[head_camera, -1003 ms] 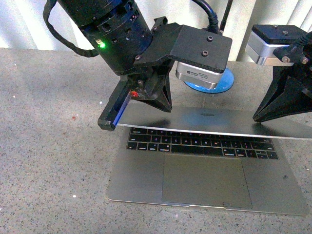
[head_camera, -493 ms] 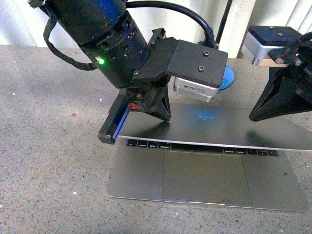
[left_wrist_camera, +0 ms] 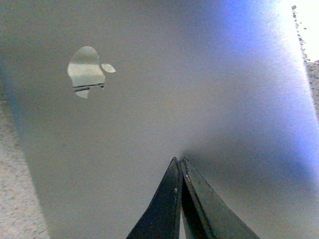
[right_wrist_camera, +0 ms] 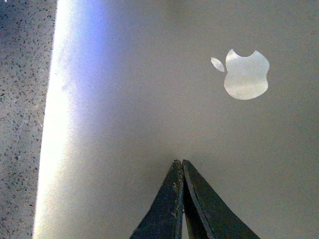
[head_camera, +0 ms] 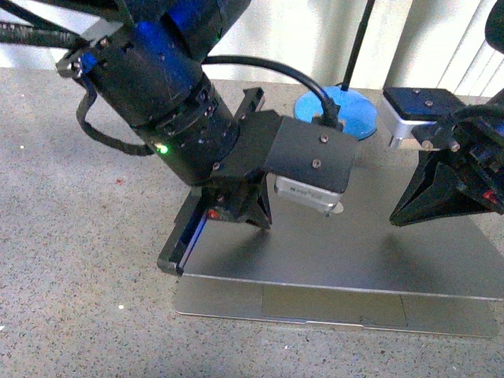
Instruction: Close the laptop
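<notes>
Speckled grey table (head_camera: pixel 71 260) fills frame. Laptop (head_camera: pixel 409 260) at lower centre-right of front view, silver lid (head_camera: pixel 331 252) lowered almost flat, only thin strip of trackpad (head_camera: pixel 335 305) showing along bottom edge. Left gripper (head_camera: pixel 266 225) at centre, fingers clenched together, empty, tip on lid. Right gripper (head_camera: pixel 394 223) at right edge, likewise clenched, empty, tip on lid. Blue disc (head_camera: pixel 354 110) behind laptop, upper centre. Logo (left_wrist_camera: pixel 87 71) on lid between the two tips.

Front view looks down, wrist views close, sharing laptop (head_camera: pixel 354 252)
</notes>
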Robot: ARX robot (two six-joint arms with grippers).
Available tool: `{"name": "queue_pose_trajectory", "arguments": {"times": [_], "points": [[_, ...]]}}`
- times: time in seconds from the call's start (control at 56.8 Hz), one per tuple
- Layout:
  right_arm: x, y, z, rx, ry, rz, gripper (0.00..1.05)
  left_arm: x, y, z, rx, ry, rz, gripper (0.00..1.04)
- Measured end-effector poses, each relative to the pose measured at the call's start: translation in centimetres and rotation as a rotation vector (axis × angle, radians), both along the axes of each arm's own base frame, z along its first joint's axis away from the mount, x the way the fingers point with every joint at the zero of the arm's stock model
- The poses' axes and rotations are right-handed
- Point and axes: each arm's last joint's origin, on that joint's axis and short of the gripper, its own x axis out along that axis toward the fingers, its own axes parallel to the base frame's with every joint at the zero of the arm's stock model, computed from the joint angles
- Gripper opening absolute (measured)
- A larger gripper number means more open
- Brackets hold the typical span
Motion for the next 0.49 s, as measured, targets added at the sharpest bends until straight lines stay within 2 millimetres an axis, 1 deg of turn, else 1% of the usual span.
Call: {"name": "queue_pose_trajectory", "arguments": {"times": [0.176, 0.493], "points": [[-0.5, 0.1, -1.1, -0.002, 0.020, -0.002, 0.03, -0.7, 0.0, -1.4, 0.009, 0.028, 0.001, 0.04], [-1.0, 0.0, -2.5, -0.022, 0.042, -0.003, 0.03, -1.4, -0.1, -2.4, 0.015, 0.050, -0.002, 0.04]]}}
